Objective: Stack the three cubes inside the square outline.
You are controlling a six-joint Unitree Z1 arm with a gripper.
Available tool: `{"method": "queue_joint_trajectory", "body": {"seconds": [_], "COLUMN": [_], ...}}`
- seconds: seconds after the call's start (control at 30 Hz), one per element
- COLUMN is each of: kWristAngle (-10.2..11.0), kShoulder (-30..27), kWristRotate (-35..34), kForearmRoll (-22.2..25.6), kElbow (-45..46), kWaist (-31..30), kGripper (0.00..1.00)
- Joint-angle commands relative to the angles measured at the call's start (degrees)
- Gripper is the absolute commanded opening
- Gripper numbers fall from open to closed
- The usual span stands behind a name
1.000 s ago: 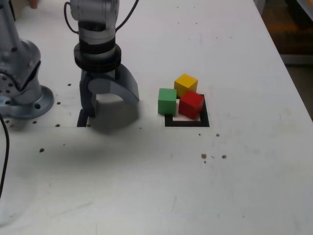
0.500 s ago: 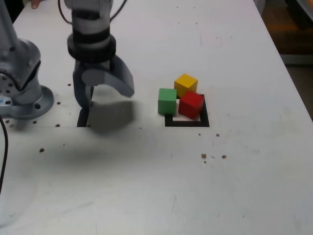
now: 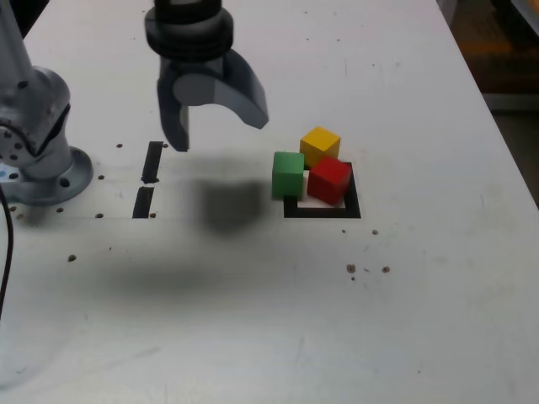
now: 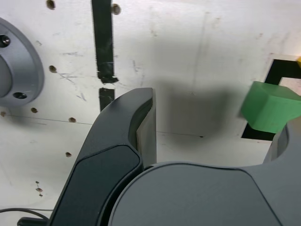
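1. Cubes sat close together at the square outline (image 3: 322, 213), in the exterior view: the green cube (image 3: 287, 175) covered part of its left border.
2. The red cube (image 3: 329, 180) lay over its right part, set at an angle, with some of the white centre showing beside it.
3. The yellow cube (image 3: 320, 146) was at the outline's far edge, behind the red one.
4. The gripper (image 3: 221, 135) hung above the table (image 3: 404, 295), to the outline's left, its jaws spread wide with nothing between them.
5. Two black tape strips (image 3: 152, 162) and, beyond them, a round grey base (image 3: 59, 181) stood farther left of the outline.
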Motion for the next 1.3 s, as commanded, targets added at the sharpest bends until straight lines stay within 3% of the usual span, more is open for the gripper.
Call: {"method": "queue_joint_trajectory", "body": {"seconds": [0.0, 0.53, 1.27], "kWristAngle": [0.20, 0.21, 0.38], "kShoulder": [1.17, 13.28, 17.63], "kWristRotate": [0.59, 3.23, 3.74], "kForearmRoll": [0.47, 0.87, -1.74], "kElbow": [-1.53, -9.36, -7.92], "kWaist": [0.13, 0.32, 0.32], "kGripper": [0.92, 0.92, 0.92]}}
